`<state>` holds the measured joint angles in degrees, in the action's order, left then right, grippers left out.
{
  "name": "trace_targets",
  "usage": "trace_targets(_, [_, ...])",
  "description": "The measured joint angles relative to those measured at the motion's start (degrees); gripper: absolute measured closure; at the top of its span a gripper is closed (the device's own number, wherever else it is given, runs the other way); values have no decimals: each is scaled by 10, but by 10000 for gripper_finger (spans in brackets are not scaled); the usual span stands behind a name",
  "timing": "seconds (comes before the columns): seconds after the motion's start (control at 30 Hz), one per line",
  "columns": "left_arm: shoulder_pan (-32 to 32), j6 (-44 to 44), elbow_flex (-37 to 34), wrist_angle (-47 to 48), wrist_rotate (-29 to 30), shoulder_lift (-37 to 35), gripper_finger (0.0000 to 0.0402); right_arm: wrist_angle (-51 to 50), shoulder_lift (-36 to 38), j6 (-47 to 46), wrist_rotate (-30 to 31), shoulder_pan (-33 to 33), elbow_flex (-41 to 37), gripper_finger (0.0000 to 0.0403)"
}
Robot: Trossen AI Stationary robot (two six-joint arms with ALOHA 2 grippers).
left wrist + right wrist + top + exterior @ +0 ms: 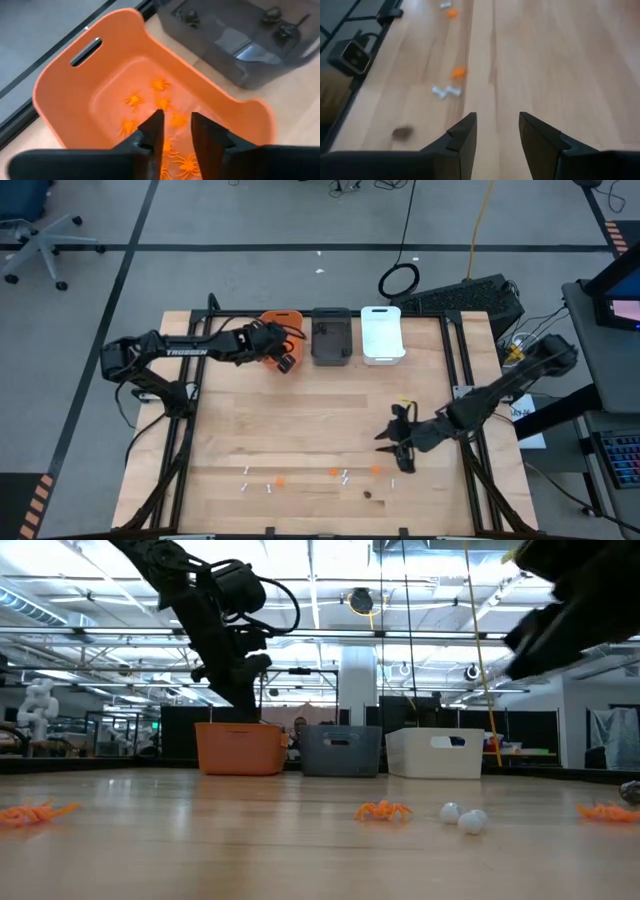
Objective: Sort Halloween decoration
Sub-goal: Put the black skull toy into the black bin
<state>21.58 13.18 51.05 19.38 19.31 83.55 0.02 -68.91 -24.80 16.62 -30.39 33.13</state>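
Note:
My left gripper [177,131] hangs open over the orange bin [75,85], nothing between its fingers; several orange spider pieces [160,102] lie on the bin's floor. In the high view it stands at the bin's near end [287,362]. My right gripper [497,132] is open and empty above the table's near right part [385,444]. Loose pieces lie on the wood to its near side: an orange one [458,73], a white stick [446,91] and a dark lump [402,132]. More lie along the near edge [280,480].
A dark grey bin [332,336] holding dark pieces [272,15] and a white bin [382,333] stand beside the orange one at the table's far edge. Bare wood lies between the bins and the loose pieces. Black frame rails run along both table sides.

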Motion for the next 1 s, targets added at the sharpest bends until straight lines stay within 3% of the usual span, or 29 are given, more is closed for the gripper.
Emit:
trace_targets(0.13, [-16,0,0,2,-3,-3,278,-89,38,-68,1,-30,0,268])
trace_targets(0.3, [-55,0,0,7,-50,-39,274,-176,41,-120,2,-64,0,267])
trace_targets(0.4, [-97,0,0,5,-48,-74,274,-211,41,-147,2,-79,0,267])
trace_targets(0.63, [-216,0,0,4,42,-135,274,-254,19,-182,11,-104,0,239])
trace_targets(0.83, [-301,15,0,-2,117,-140,274,-247,-14,-185,31,-104,0,177])
trace_targets(1.0, [-362,15,0,-11,176,-140,275,-243,-51,-195,28,-104,0,164])
